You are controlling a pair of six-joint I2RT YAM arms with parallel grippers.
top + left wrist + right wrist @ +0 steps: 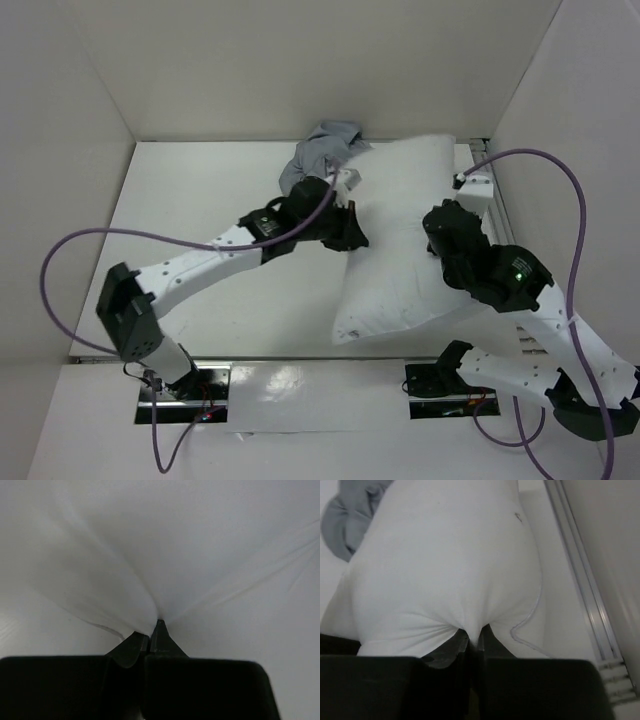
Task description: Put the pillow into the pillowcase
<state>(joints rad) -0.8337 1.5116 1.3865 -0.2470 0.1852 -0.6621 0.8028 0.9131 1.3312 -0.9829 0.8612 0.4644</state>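
Black left gripper (154,632) and right gripper (475,636) each clench folds of plump white rectangular fabric pillow (405,200); crumpled grey cloth pillowcase (322,148) touches the pillow's far-left corner.

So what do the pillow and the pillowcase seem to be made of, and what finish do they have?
The pillow looks like soft white fabric, matte, over plump filling: it puckers into fine folds where the left claw pinches it. The pillowcase seems thin, limp grey cloth, also matte, lying crumpled. The fibre cannot be told.
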